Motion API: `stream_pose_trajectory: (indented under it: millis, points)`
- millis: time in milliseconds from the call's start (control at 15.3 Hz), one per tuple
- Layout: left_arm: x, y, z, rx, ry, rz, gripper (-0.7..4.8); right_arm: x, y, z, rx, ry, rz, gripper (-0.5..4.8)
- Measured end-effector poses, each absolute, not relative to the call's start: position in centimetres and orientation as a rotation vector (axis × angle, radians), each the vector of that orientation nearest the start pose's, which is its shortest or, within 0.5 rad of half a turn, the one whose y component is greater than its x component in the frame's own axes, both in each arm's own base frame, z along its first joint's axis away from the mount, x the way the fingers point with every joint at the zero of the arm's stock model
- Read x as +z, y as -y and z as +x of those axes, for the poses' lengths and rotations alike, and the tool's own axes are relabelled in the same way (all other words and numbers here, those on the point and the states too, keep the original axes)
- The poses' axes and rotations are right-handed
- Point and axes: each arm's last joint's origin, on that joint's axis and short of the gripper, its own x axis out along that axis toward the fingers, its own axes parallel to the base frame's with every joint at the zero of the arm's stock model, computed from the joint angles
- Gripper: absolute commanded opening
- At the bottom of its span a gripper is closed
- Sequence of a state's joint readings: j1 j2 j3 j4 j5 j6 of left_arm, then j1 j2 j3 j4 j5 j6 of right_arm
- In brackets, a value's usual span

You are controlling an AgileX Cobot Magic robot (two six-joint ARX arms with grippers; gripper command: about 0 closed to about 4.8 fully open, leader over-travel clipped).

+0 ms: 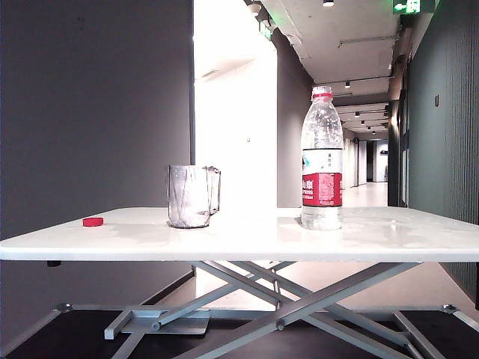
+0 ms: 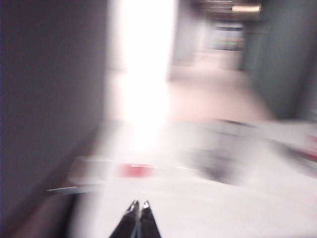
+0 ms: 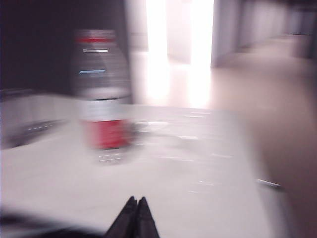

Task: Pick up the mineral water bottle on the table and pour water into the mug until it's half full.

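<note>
The mineral water bottle [image 1: 322, 158] stands upright right of centre on the white table [image 1: 247, 235], uncapped, with a red-and-white label. The clear glass mug [image 1: 190, 196] stands to its left, handle facing the bottle. Neither arm shows in the exterior view. In the blurred left wrist view my left gripper [image 2: 138, 203] is shut and empty, above the near table edge; the mug [image 2: 218, 153] is a grey smear ahead. In the blurred right wrist view my right gripper [image 3: 136, 199] is shut and empty, well short of the bottle [image 3: 101, 91].
A small red cap [image 1: 93, 221] lies at the table's left end, also seen as a red smear, the cap [image 2: 134, 170]. Grey scissor legs [image 1: 284, 303] carry the table. A dark wall stands at the left and a corridor runs behind.
</note>
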State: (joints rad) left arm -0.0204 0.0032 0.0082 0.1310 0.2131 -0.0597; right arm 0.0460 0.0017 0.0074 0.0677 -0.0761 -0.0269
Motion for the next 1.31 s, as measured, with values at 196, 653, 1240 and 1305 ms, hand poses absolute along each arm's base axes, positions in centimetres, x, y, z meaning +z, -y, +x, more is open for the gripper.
stream_pose_trajectory:
  millis: [196, 653, 1240, 1305]
  points:
    - [17.6, 1.8, 9.1, -0.629, 0.097, -0.025, -0.05, 17.2, -1.5, 9.4, 0.429, 0.056, 0.029, -0.08]
    - [16.5, 1.9, 9.1, -0.667, -0.017, -0.043, -0.05, 17.1, -1.7, 9.4, 0.474, 0.048, 0.045, 3.68]
    - [16.1, 1.9, 9.1, -0.666, -0.049, -0.027, -0.05, 18.0, -1.5, 9.4, 0.402, 0.132, 0.092, 4.79]
    - [16.0, 1.9, 9.1, -0.666, -0.059, -0.02, -0.05, 18.2, -1.5, 9.5, 0.404, 0.147, 0.108, 4.79]
